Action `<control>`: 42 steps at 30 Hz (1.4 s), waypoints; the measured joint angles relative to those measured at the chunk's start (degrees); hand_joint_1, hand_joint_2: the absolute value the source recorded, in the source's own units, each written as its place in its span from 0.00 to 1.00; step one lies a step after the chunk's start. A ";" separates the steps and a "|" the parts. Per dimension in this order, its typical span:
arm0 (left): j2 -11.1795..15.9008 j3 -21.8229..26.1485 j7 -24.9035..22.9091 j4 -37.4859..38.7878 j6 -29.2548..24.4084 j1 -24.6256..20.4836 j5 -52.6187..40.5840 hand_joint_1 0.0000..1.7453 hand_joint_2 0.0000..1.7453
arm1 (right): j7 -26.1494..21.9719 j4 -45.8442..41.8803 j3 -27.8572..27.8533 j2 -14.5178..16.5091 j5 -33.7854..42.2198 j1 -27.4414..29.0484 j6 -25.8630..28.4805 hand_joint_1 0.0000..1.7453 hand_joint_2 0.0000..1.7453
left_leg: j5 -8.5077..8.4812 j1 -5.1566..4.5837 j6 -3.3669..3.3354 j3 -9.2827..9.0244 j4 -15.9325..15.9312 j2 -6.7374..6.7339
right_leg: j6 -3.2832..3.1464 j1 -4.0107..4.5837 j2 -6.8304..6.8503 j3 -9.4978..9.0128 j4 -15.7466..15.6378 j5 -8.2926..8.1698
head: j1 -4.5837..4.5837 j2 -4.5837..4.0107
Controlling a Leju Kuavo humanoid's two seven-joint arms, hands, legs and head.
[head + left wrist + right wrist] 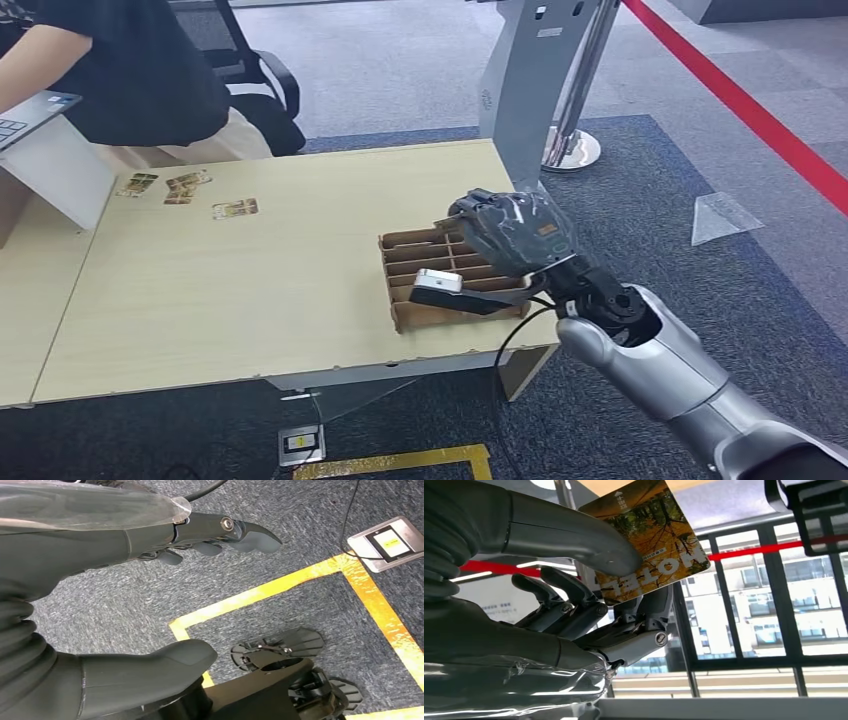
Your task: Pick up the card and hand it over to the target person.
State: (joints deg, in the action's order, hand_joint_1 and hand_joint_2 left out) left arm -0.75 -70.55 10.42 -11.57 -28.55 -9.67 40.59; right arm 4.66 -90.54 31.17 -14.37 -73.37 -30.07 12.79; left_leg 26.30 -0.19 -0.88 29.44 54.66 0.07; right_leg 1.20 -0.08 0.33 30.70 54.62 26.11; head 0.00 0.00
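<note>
- Where the thumb (589, 545) presses against darker fingers (644, 615), the card (649, 540) is pinched by one edge, most of it left free, likely for a taker.
- The right hand (510, 235) is held above the cardboard rack (440, 285) near the table (250, 300) edge.
- Open tabletop is seen toward the seated person (120, 70).
- The left hand (125, 595) is seen hanging over carpet, fingers apart, nothing held.

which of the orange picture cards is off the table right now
The orange card with autumn trees, pinched by the right hand above the cardboard slotted rack. The other orange cards lie flat on the pale wooden table near the seated person.
</note>
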 joint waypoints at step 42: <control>-1.50 -2.62 -2.09 0.22 0.47 -1.46 -2.44 0.00 1.00 | 7.99 64.55 8.30 20.43 -9.14 -24.04 27.20 1.00 1.00 | -0.04 0.03 0.04 -0.10 -0.08 -0.04 | -0.02 0.02 -0.03 -0.10 0.03 -0.03 | 0.00 0.00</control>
State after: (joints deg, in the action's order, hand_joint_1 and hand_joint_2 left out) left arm -2.25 -73.18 8.33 -11.35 -28.08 -11.13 38.15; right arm 12.66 -25.99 39.47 6.06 -82.51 -54.12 39.99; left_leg 26.25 -0.16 -0.84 29.34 54.58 0.03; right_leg 1.18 -0.06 0.30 30.60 54.66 26.09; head 0.00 0.00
